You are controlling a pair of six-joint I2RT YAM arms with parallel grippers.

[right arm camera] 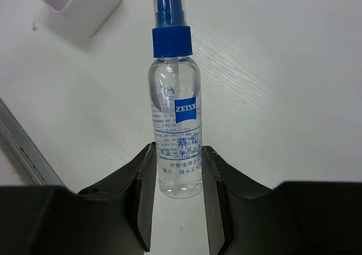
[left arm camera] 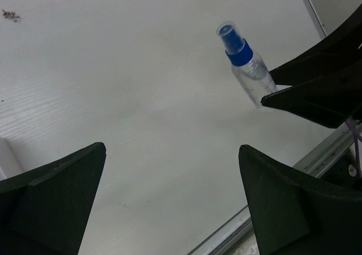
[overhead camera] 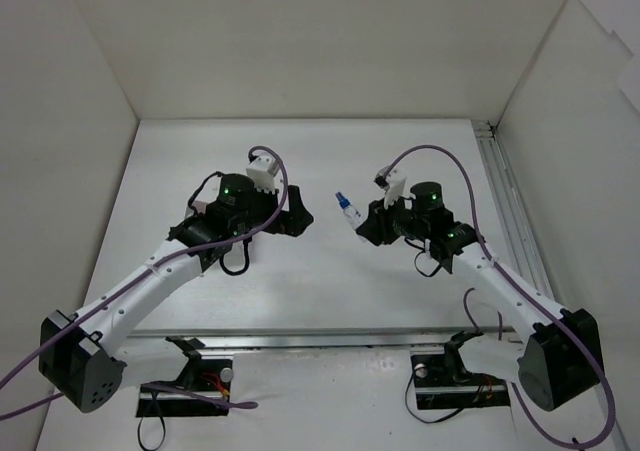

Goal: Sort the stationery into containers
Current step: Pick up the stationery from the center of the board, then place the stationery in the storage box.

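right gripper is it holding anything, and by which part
The right gripper clamps a clear plastic spray bottle with a blue cap by its lower body, near the base. The left gripper holds nothing.

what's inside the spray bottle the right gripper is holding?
The spray bottle is clear: a thin dip tube runs down from the blue collar. The printed label and the right gripper cover the lower body, so liquid level cannot be told.

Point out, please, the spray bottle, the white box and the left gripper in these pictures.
spray bottle (right arm camera: 176, 113): right wrist view, on its clear labelled body.
white box (right arm camera: 73, 6): right wrist view, on its visible side.
left gripper (left arm camera: 171, 148): left wrist view, midway between its open fingertips.
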